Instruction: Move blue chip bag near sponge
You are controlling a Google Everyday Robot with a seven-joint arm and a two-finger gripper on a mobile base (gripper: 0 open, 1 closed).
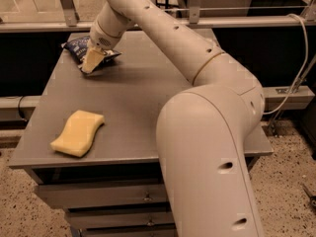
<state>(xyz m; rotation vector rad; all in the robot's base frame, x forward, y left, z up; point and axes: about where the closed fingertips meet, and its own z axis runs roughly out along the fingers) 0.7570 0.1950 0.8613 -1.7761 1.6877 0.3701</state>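
The blue chip bag (76,45) lies at the far left corner of the grey table (148,107). It is dark navy and crinkly. My gripper (91,63) points down onto the bag's near right part and is closing on it, with the bag still resting on the table. The sponge (78,132) is pale yellow with wavy sides. It lies flat near the front left edge of the table, well apart from the bag and the gripper.
My big pale arm (207,147) fills the right foreground and reaches across the table. Drawers (98,196) sit under the tabletop. A metal rail (222,21) runs behind the table. The floor is speckled.
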